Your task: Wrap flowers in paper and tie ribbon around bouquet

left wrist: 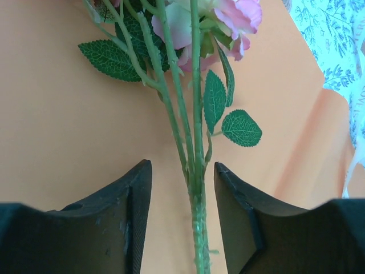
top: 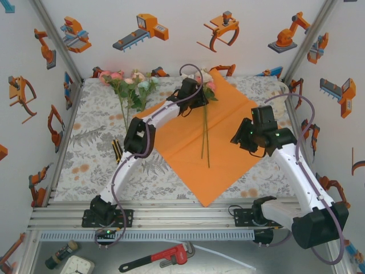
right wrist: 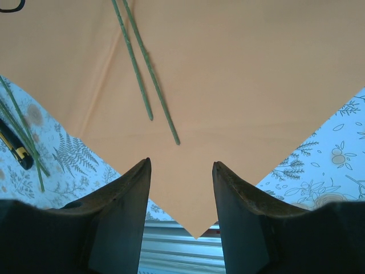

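The orange paper [top: 182,145] lies as a diamond in the middle of the table. A few flowers [top: 204,128] lie on it, pink blooms at the back and stems pointing to the near edge. My left gripper [top: 195,96] sits low over them just below the blooms. Up close it [left wrist: 182,165] is open, and the green stems [left wrist: 197,188] run between its fingers with a gap on both sides. My right gripper [top: 239,137] hovers open over the paper's right half; between its fingers [right wrist: 181,162] I see the paper's near corner [right wrist: 194,217] and two stem ends [right wrist: 149,74]. The ribbon is out of view.
A second bunch of flowers [top: 128,85] lies on the printed cloth at the back left, its stems [right wrist: 20,131] reaching down the left side. A black-and-yellow tool [top: 117,151] lies left of the paper. A metal rail [top: 171,214] runs along the near edge, with a red wrench [top: 159,258] below it.
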Robot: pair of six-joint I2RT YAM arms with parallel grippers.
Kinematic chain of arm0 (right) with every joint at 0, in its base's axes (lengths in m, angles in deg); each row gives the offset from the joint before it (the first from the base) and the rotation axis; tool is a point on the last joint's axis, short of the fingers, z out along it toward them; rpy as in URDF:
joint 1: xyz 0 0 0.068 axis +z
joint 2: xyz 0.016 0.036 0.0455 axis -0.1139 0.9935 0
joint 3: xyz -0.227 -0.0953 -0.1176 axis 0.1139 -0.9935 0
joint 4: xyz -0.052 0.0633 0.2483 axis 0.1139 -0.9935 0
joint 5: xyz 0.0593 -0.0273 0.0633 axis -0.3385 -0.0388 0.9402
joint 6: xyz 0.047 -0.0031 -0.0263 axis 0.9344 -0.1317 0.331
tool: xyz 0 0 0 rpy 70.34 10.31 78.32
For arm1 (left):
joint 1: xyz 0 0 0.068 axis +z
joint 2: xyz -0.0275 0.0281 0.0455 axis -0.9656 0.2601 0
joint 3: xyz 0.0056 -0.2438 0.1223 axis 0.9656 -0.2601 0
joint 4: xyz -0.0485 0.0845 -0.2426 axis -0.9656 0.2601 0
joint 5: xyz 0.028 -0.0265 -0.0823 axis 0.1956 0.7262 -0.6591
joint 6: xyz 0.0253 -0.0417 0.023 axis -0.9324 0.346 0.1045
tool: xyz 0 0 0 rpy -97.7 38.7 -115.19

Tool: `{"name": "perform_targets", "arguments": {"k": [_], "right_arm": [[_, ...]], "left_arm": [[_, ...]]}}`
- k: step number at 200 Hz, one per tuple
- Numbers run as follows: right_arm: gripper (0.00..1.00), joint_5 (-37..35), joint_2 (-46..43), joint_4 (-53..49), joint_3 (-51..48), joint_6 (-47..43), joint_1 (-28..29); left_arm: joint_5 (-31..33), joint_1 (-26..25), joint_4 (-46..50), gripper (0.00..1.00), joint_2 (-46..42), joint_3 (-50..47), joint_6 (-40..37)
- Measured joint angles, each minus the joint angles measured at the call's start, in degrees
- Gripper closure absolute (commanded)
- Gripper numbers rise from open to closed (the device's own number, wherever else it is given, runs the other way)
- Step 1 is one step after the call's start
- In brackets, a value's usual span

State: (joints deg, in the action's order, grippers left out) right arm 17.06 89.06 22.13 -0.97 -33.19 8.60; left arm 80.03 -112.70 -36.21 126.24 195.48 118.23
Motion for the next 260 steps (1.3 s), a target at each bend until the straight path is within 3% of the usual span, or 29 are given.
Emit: {"name": "perform_targets", "arguments": {"k": [34,74,107,129,157,185,260], "right_arm": [[0.53,0.0,-1.4,0.0,-0.1,0.1,0.0],[0.53,0.0,-1.9,0.3,-0.8,0.2,0.0],[0.53,0.3,-0.2,2.0,-0.9,0.2,0.0],[0.53,0.8,1.4,3.2,-0.9,0.2,0.0],[0.54,1.7,3.6,4.3,-0.9,0.3,0.0],[0.54,2.5,4.5,5.3,-1.1,0.9,0.0],[0.54,3.3,4.5,6.1,-2.8,2.1,0.0]], "left_arm": [[1.5,0.1,0.6,0.47,-8.6,-6.7,-3.5],[3.3,2.3,-1.0,0.49,-27.0,-21.7,-7.2],[7.3,10.2,-0.5,0.5,-42.4,-35.1,-12.2],[10.7,17.2,2.4,0.51,-47.4,-40.8,-15.7],[13.4,23.9,7.8,0.51,-47.8,-45.3,-19.6],[12.7,27.4,12.5,0.52,-45.5,-48.0,-22.3],[8.3,29.2,16.7,0.54,-33.3,-44.7,-25.8]]}}
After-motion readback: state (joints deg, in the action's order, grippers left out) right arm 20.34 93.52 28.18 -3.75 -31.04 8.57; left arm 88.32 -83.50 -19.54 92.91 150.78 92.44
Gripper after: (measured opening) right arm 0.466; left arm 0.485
